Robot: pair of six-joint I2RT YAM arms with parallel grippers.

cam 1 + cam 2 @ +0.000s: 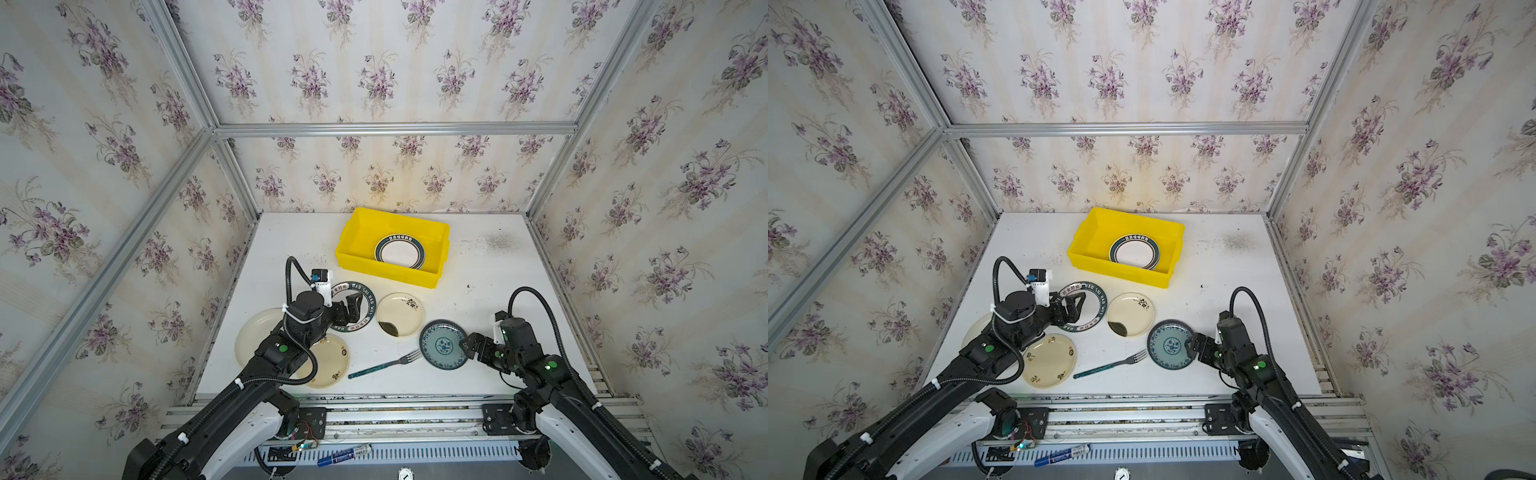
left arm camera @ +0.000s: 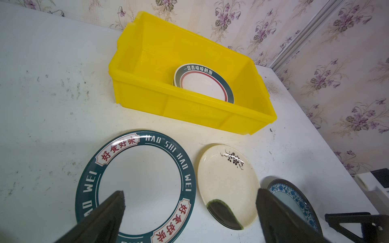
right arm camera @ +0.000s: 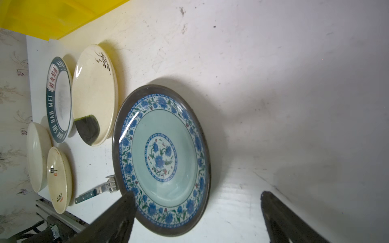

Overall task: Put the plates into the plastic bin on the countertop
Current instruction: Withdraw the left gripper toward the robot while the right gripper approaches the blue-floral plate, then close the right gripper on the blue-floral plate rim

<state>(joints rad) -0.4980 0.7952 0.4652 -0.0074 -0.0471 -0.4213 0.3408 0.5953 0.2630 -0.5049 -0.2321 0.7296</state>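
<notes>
The yellow plastic bin (image 1: pixel 353 245) (image 2: pixel 147 101) stands at the back of the white countertop (image 1: pixel 490 282) and holds a teal-rimmed plate (image 1: pixel 400 252). In front of it lie a larger teal-rimmed plate (image 1: pixel 369 297) (image 2: pixel 139 185), a cream plate with a dark patch (image 1: pixel 400 314), a teal patterned plate (image 1: pixel 440 344) (image 3: pixel 162 155), a cream plate with motifs (image 1: pixel 332 361) and a plain white plate (image 1: pixel 255 332). My left gripper (image 1: pixel 352 309) (image 2: pixel 190 195) hovers open above the larger teal-rimmed plate. My right gripper (image 1: pixel 466 347) (image 3: pixel 196 195) is open with the patterned plate's near rim between its jaws.
A glittery teal-handled fork (image 1: pixel 384 365) lies between the motif plate and the patterned plate. Floral walls with aluminium rails (image 1: pixel 548 266) close in the countertop at the back and both sides. A dark smudge (image 1: pixel 498 241) marks the far right of the surface.
</notes>
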